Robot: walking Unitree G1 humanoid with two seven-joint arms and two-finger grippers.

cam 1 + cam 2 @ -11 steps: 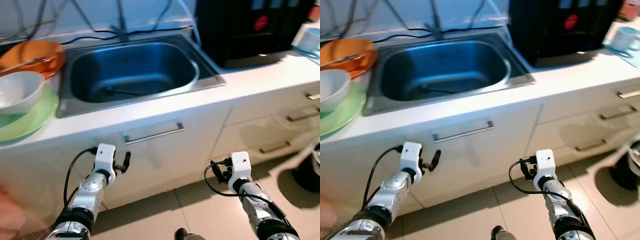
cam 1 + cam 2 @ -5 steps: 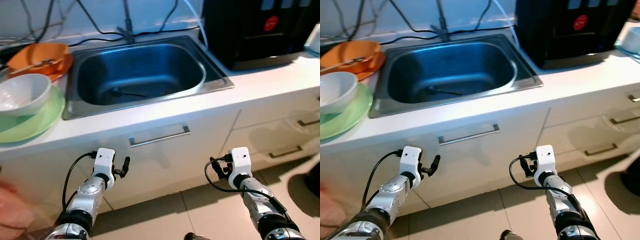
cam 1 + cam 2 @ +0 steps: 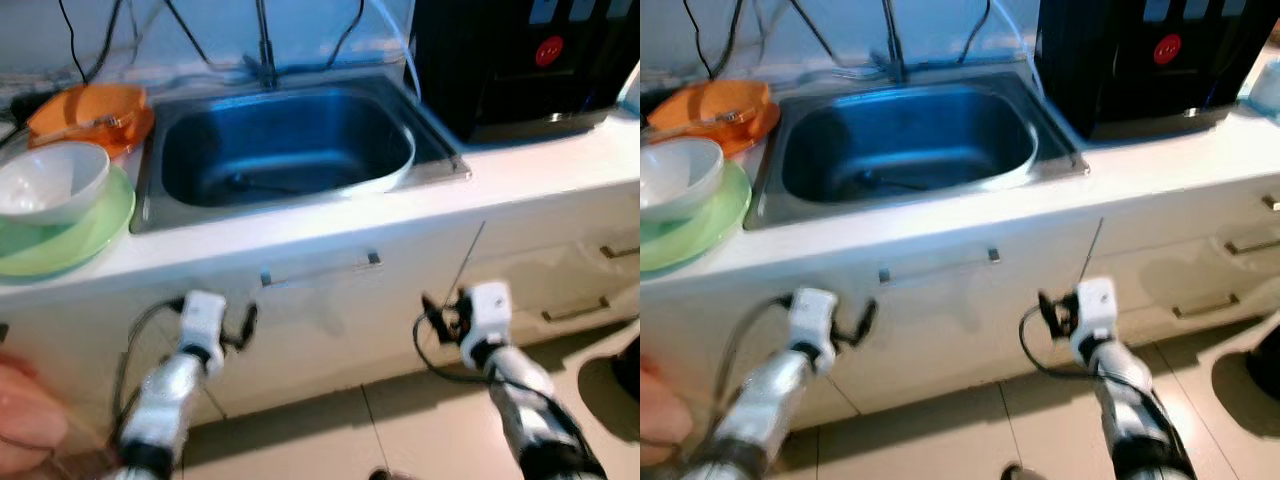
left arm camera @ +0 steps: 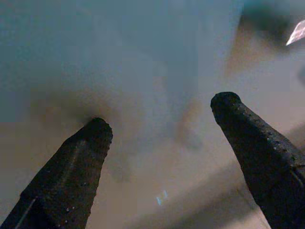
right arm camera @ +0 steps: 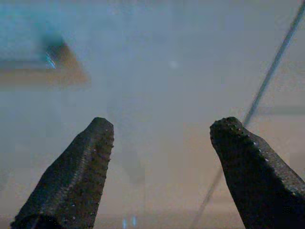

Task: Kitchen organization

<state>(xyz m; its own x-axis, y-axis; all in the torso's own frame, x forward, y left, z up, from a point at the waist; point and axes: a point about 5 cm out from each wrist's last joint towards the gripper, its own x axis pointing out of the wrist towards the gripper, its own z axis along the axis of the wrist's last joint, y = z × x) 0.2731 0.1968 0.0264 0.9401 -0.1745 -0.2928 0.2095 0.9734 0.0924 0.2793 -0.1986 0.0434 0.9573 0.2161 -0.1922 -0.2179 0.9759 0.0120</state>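
A steel sink (image 3: 300, 205) is set in the white counter, with a dark utensil (image 3: 250, 184) lying in its basin. Left of it a white bowl (image 3: 50, 180) sits on a green plate (image 3: 70, 235), and an orange bowl (image 3: 92, 108) stands behind them. My left gripper (image 3: 247, 322) and right gripper (image 3: 432, 312) hang low in front of the cabinet door below the sink. In the wrist views the left gripper (image 4: 162, 114) and the right gripper (image 5: 165, 125) are open, with nothing between the fingers, facing the pale cabinet front.
A black appliance (image 3: 520, 60) stands on the counter at the right. The cabinet door has a metal bar handle (image 3: 320, 268), and drawers (image 3: 575, 312) lie further right. A faucet (image 3: 265, 45) and cables run behind the sink. A blurred pinkish shape (image 3: 25, 420) shows at the lower left.
The whole picture has shifted right and is now blurred, so the camera has moved. Both arms stay low before the cabinet with open fingers.
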